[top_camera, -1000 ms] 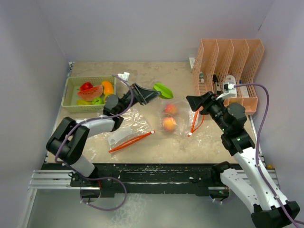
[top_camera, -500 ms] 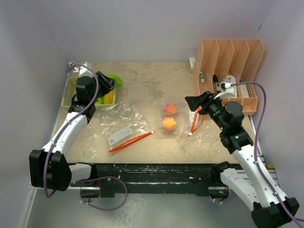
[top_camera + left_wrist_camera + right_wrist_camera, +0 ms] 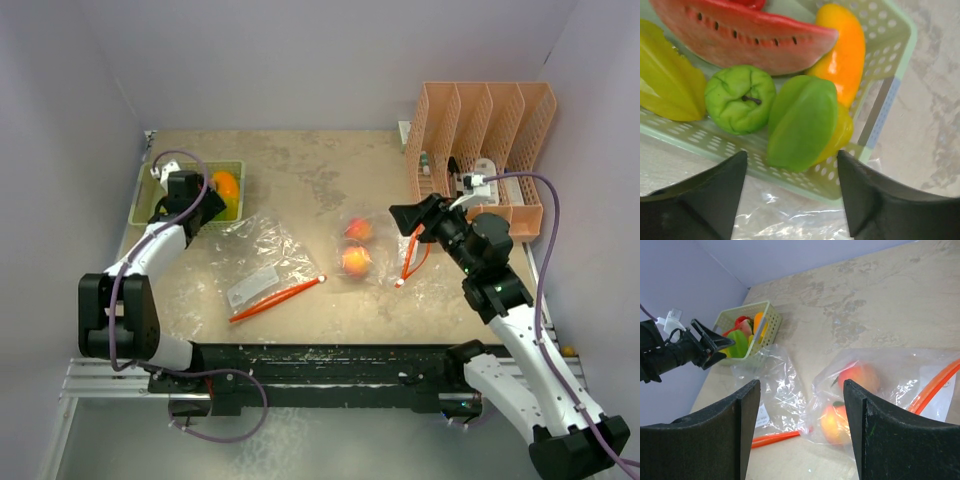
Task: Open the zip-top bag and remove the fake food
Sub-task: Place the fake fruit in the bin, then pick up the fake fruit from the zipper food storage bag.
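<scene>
My left gripper (image 3: 203, 206) (image 3: 792, 165) hangs open over the near right corner of the pale green basket (image 3: 150, 178) (image 3: 880, 107). Just beyond its tips a green toy fruit (image 3: 800, 120) lies loose in the basket, beside a watermelon slice (image 3: 740, 40), a green apple (image 3: 740, 97), an orange pepper (image 3: 845, 55) and a yellow piece (image 3: 665, 90). An emptied zip-top bag (image 3: 262, 258) (image 3: 775, 385) lies flat mid-table. A second bag (image 3: 385, 262) (image 3: 890, 370) holds two peaches (image 3: 355, 261) (image 3: 860, 376). My right gripper (image 3: 405, 218) (image 3: 801, 385) hovers open above and to the right of it, holding nothing.
A peach-coloured slotted organizer (image 3: 480, 120) with small bottles stands at the back right, close behind my right arm. Purple walls close in the table on the left, back and right. Each bag's orange zip strip (image 3: 275, 297) lies on the tabletop.
My left arm swung from mid-table to the basket with the green fruit, then opened; the fruit now lies in the basket. My right arm has stayed put.
</scene>
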### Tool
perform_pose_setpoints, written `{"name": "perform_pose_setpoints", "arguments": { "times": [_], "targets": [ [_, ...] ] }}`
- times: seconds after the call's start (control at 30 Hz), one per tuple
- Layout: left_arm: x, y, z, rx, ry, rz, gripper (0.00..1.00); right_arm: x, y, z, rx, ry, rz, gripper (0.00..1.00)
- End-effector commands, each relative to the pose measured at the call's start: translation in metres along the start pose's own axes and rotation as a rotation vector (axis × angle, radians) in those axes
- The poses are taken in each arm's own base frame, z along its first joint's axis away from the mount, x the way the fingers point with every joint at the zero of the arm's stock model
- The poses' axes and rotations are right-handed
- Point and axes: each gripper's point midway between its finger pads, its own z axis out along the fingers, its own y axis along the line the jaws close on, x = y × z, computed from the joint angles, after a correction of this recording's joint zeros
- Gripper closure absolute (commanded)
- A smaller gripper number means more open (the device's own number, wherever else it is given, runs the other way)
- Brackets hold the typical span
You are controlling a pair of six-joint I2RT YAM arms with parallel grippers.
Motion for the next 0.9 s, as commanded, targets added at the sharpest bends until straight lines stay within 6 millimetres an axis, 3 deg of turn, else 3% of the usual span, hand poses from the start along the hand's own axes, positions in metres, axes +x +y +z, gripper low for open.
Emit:
{"name": "perform_pose_setpoints", "arguments": {
  "times": [0.0, 0.03, 0.2, 0.27, 0.37, 0.47, 0.63, 0.77, 0.87],
  "targets": [
    [-0.031, -0.009, -0.007, 0.036, -0.084, -0.023, 0.11, -0.007, 0.004, -0.005, -0.018, -0.023, -0.032, 0.31],
    [-0.032, -0.011, -0.009, 0.044, -0.084, -0.024, 0.02, -0.006, 0.003, -0.004, -0.017, -0.021, -0.029, 0.31],
    [-0.048, -0.026, -0.037, 0.136, -0.139, -0.031, 0.01, 0.001, -0.001, 0.000, -0.005, 0.000, -0.021, 0.31],
    [-0.060, -0.043, -0.061, 0.223, -0.186, -0.033, 0.01, 0.003, -0.005, 0.001, 0.005, 0.004, -0.004, 0.32],
    [-0.061, -0.080, -0.091, 0.325, -0.242, 0.025, 0.01, 0.010, -0.016, 0.004, 0.016, 0.031, 0.053, 0.34],
    [-0.033, -0.129, -0.115, 0.445, -0.213, 0.094, 0.00, 0.012, -0.033, 0.003, 0.055, 0.021, 0.127, 0.40],
    [0.033, -0.197, -0.130, 0.614, -0.102, 0.166, 0.04, 0.024, -0.080, -0.011, 0.234, -0.016, 0.266, 0.57],
    [0.100, -0.237, -0.131, 0.697, 0.008, 0.228, 0.05, 0.040, -0.113, -0.024, 0.355, -0.019, 0.308, 0.63],
    [0.149, -0.255, -0.127, 0.727, 0.103, 0.259, 0.02, 0.044, -0.125, -0.026, 0.386, -0.020, 0.302, 0.66]
  ]
}}
